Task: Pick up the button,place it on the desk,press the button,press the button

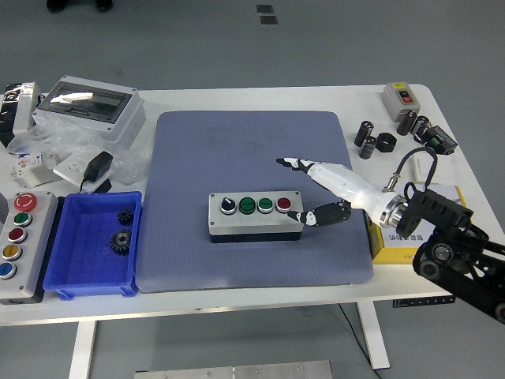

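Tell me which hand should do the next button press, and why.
Right. The right hand hovers open just beside the grey button box on the blue mat, fingers extended above its red button end. No left arm shows anywhere over the table, so it would likely have farther to travel.

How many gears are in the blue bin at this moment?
2. One gear lies near the back wall of the blue bin, the other gear sits just in front of it, closer to the middle. Nothing seems hidden.
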`<control>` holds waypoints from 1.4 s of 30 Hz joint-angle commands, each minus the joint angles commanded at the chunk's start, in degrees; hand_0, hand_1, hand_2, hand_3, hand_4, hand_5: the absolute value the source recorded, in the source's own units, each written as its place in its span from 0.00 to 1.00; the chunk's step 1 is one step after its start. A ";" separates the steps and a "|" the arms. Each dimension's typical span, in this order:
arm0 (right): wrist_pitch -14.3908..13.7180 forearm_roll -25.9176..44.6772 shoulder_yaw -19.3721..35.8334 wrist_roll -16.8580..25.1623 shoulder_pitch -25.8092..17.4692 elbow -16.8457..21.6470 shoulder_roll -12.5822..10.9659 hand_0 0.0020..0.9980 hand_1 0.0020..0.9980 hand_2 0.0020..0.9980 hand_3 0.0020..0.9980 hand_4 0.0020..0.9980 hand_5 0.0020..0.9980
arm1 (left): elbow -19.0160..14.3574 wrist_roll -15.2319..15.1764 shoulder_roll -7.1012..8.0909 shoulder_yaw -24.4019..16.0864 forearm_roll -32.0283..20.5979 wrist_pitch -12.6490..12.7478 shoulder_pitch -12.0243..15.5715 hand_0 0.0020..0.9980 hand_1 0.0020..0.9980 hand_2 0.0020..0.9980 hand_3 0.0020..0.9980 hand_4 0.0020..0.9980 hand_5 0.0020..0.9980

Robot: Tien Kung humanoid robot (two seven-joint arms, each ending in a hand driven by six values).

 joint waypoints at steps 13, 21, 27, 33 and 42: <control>14.90 3.40 7.01 -15.98 1.09 12.07 -6.61 0.45 0.60 0.68 0.94 0.61 0.21 | 0.00 0.18 -0.14 -0.08 -0.08 -0.03 0.01 0.61 0.59 0.54 0.59 0.51 0.11; 19.15 5.90 2.60 -19.97 6.24 10.87 -4.86 0.11 0.29 0.34 0.84 0.44 0.13 | 0.00 0.20 -0.12 0.13 -0.31 -0.03 -0.08 0.61 0.59 0.54 0.59 0.51 0.11; 18.68 5.10 -1.13 -20.38 8.85 7.96 -1.77 0.04 0.22 0.24 0.78 0.32 0.05 | 0.00 0.25 -0.15 0.29 -0.44 -0.04 -0.20 0.61 0.59 0.54 0.59 0.51 0.11; 18.06 4.83 -2.99 -20.14 9.20 6.54 -0.05 0.01 0.17 0.21 0.76 0.29 0.03 | 0.00 0.31 -0.21 0.34 -0.51 -0.04 -0.17 0.61 0.59 0.54 0.59 0.52 0.11; 17.18 4.69 -4.65 -19.64 8.78 5.09 1.62 0.00 0.16 0.20 0.76 0.27 0.00 | 0.00 0.24 -0.28 0.40 -0.59 -0.02 -0.19 0.61 0.59 0.54 0.59 0.53 0.12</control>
